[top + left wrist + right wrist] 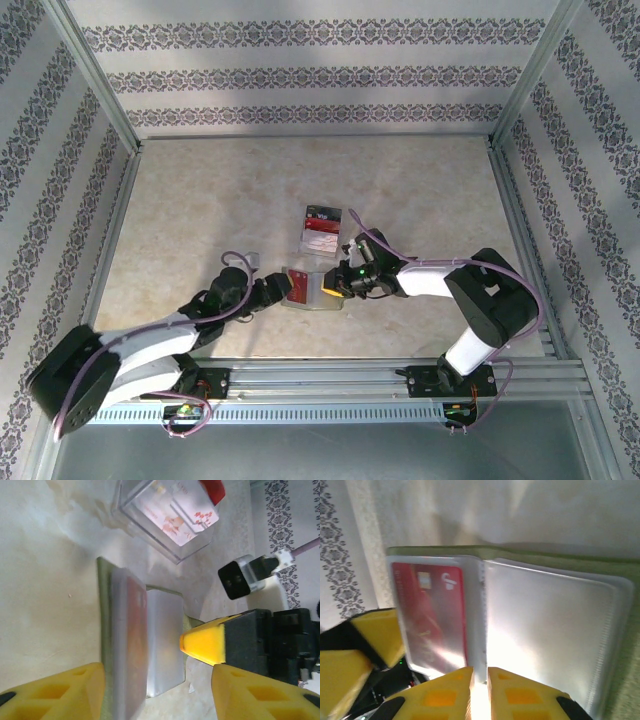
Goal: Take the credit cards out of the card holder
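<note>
The olive-green card holder (305,292) lies open on the table between my two grippers. A red credit card (432,615) with a white mark sits inside its left translucent pocket, and shows as a red blur (136,625) in the left wrist view. My right gripper (480,677) is slightly open and opening, over the clear right pocket. My left gripper (157,690) stands open, its yellow fingers either side of the holder's (103,620) end without gripping it. The right pocket (555,630) looks empty, though glare covers it.
A clear plastic tray (322,230) with red-and-white contents stands just behind the holder, close to both grippers. Patterned walls and metal rails (110,100) enclose the marbled table (200,200), which has open room at the left and back.
</note>
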Action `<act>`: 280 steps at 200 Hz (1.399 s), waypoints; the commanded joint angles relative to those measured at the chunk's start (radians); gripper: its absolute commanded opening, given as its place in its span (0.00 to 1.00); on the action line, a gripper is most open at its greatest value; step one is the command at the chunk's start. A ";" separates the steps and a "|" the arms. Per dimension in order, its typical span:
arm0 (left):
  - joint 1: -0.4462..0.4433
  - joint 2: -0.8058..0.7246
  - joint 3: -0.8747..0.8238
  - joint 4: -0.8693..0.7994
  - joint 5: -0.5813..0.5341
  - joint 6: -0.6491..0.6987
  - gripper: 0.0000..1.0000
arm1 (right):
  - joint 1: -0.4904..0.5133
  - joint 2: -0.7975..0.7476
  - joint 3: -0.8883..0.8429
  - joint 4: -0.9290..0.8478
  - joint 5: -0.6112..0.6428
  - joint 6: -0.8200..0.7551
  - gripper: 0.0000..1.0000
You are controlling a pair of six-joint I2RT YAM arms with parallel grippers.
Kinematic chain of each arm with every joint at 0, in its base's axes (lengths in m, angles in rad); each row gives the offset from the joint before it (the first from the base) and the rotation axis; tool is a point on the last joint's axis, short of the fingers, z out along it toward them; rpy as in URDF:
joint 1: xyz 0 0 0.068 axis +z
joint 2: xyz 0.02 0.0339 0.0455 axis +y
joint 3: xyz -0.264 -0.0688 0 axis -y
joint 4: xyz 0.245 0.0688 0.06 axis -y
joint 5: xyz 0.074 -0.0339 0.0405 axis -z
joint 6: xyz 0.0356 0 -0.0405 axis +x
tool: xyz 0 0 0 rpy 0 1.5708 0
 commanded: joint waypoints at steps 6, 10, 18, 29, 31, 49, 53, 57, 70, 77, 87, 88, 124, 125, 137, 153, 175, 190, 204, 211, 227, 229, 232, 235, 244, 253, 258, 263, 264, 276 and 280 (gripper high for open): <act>0.067 -0.143 0.036 -0.310 -0.021 0.089 0.58 | 0.007 0.009 0.012 -0.042 0.023 -0.042 0.17; 0.078 -0.158 0.043 -0.330 -0.010 0.100 0.57 | 0.007 0.007 0.015 -0.044 0.021 -0.043 0.17; 0.097 -0.179 0.056 -0.357 0.014 0.114 0.54 | 0.007 0.001 0.016 -0.047 0.021 -0.046 0.18; 0.114 -0.186 0.069 -0.360 0.051 0.124 0.47 | 0.007 -0.008 0.022 -0.060 0.024 -0.054 0.19; 0.117 -0.183 0.071 -0.353 0.059 0.125 0.45 | 0.007 -0.009 0.023 -0.062 0.025 -0.056 0.19; 0.125 -0.133 0.080 -0.285 0.122 0.115 0.34 | 0.008 -0.021 0.034 -0.083 0.031 -0.064 0.20; 0.124 -0.115 0.080 -0.262 0.138 0.112 0.32 | 0.007 -0.025 0.037 -0.081 0.029 -0.063 0.20; 0.125 -0.096 0.080 -0.237 0.153 0.107 0.29 | 0.008 -0.028 0.040 -0.081 0.027 -0.061 0.20; 0.126 -0.034 0.080 -0.164 0.189 0.087 0.21 | 0.012 -0.046 0.053 -0.086 0.020 -0.060 0.21; 0.129 -0.003 0.080 -0.123 0.205 0.082 0.18 | 0.015 -0.059 0.064 -0.100 0.021 -0.062 0.23; 0.134 0.031 0.083 -0.096 0.211 0.081 0.15 | 0.022 -0.081 0.080 -0.131 0.032 -0.072 0.25; 0.134 0.035 0.084 -0.095 0.211 0.081 0.15 | 0.023 -0.083 0.083 -0.133 0.033 -0.073 0.25; 0.167 0.115 0.104 -0.068 0.240 0.104 0.10 | 0.052 -0.115 0.132 -0.184 0.063 -0.076 0.31; 0.168 0.118 0.104 -0.067 0.242 0.104 0.10 | 0.055 -0.114 0.134 -0.184 0.063 -0.076 0.31; 0.178 0.144 0.107 -0.050 0.259 0.107 0.09 | 0.072 -0.098 0.150 -0.183 0.066 -0.066 0.32; 0.189 0.175 0.107 -0.019 0.279 0.106 0.09 | 0.096 -0.071 0.162 -0.157 0.077 -0.043 0.32; 0.198 0.212 0.113 0.014 0.302 0.113 0.06 | 0.123 -0.027 0.181 -0.132 0.088 -0.016 0.32; 0.202 0.237 0.125 0.011 0.310 0.121 0.06 | 0.136 -0.003 0.189 -0.131 0.101 -0.008 0.32; 0.204 0.266 0.134 0.012 0.309 0.127 0.05 | 0.139 0.016 0.187 -0.127 0.112 0.007 0.32; 0.205 0.279 0.139 0.013 0.309 0.130 0.04 | 0.140 0.021 0.184 -0.127 0.120 0.011 0.32; 0.207 0.309 0.142 0.029 0.309 0.133 0.03 | 0.141 0.027 0.176 -0.129 0.138 0.015 0.32; 0.207 0.312 0.143 0.029 0.308 0.134 0.03 | 0.141 0.029 0.176 -0.127 0.139 0.015 0.32; 0.208 0.317 0.144 0.029 0.305 0.134 0.03 | 0.140 0.031 0.174 -0.126 0.139 0.015 0.32; 0.208 0.322 0.144 0.029 0.303 0.135 0.03 | 0.141 0.033 0.174 -0.126 0.137 0.014 0.32; 0.209 0.335 0.147 0.026 0.298 0.142 0.02 | 0.142 0.042 0.174 -0.122 0.133 0.014 0.32; 0.209 0.347 0.150 0.023 0.294 0.146 0.02 | 0.141 0.051 0.173 -0.117 0.126 0.015 0.32; 0.208 0.353 0.152 0.025 0.294 0.149 0.02 | 0.141 0.053 0.172 -0.115 0.126 0.015 0.32; 0.209 0.360 0.153 0.028 0.297 0.150 0.02 | 0.141 0.055 0.171 -0.112 0.126 0.015 0.32; 0.208 0.361 0.154 0.028 0.298 0.150 0.02 | 0.141 0.055 0.171 -0.112 0.126 0.015 0.32; 0.208 0.374 0.159 0.033 0.304 0.153 0.02 | 0.141 0.057 0.169 -0.112 0.130 0.015 0.32; 0.208 0.378 0.159 0.034 0.305 0.154 0.02 | 0.141 0.057 0.169 -0.111 0.130 0.015 0.32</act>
